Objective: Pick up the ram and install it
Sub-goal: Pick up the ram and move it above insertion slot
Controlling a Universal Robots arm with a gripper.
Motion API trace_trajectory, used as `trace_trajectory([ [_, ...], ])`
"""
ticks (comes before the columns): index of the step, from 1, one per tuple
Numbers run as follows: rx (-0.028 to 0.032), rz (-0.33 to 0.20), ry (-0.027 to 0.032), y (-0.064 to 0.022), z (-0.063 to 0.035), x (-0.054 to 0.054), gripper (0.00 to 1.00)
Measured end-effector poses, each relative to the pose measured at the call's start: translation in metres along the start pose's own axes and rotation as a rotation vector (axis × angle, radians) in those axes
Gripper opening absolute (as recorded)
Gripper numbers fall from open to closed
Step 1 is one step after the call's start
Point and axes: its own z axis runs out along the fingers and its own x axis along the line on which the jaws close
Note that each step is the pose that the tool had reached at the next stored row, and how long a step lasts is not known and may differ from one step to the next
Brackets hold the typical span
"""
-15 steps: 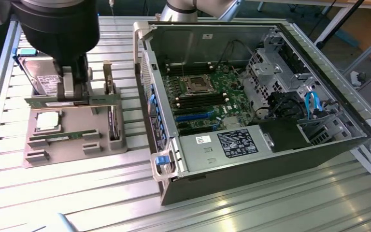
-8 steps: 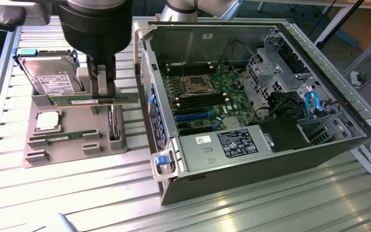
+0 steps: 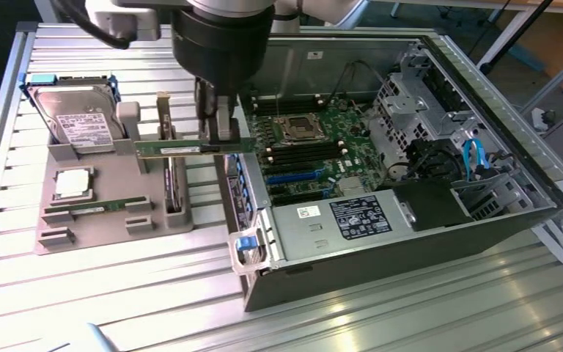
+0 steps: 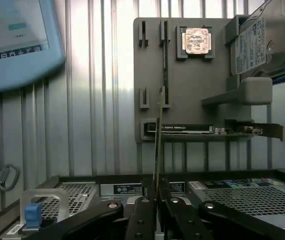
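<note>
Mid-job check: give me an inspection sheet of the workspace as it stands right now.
Surface: slatted aluminium table, carrying a grey fixture tray and an open computer case.
Job's things: the ram is held level in the air, clear of the tray and near the case's edge; a second ram stick lies in the tray; the motherboard is exposed.
Clutter: hard drive, processor chip and expansion card, all on the tray.
Grippers: gripper shut on the ram.
Cables: blue cables inside the case.
Surroundings: teach pendant on the table.
</note>
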Motion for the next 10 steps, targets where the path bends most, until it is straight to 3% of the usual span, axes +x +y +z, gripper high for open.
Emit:
trace_trajectory([
  [2, 0.0, 0.0, -0.0001, -0.0086, -0.0002, 0.0, 0.14],
  [10, -0.0001, 0.0, 0.0, -0.0567, -0.0011, -0.001, 0.14],
])
